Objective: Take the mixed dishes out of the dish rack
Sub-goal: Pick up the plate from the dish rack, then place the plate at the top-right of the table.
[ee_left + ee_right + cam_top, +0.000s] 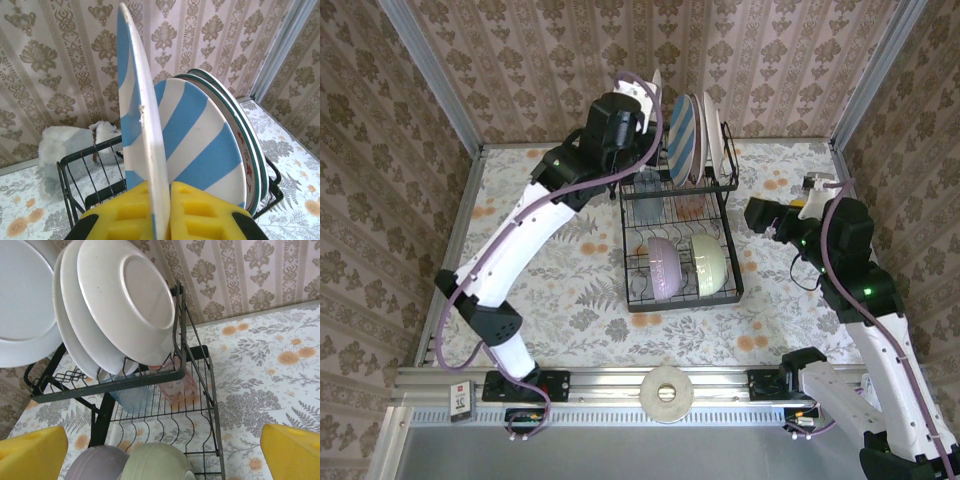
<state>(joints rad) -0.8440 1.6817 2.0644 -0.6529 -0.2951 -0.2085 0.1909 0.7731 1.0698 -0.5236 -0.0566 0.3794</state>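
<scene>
Left gripper (160, 212) clamps its blocky yellow pads on the thin rim of a glossy blue-and-white striped plate (134, 100), upright at the top tier of the black wire dish rack (632, 300). Right gripper (160, 455) hangs wide apart beside it. On the lower tier, a rounded lavender bowl (665, 265) and a pale green bowl (710, 263) sit side by side, with a translucent pink tumbler (176, 386) and a grey-blue tumbler (132, 397) behind them.

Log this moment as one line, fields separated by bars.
left gripper: shut on blue-and-white striped plate | right gripper: open, facing dish rack | lavender bowl, pale-green bowl: in rack
</scene>
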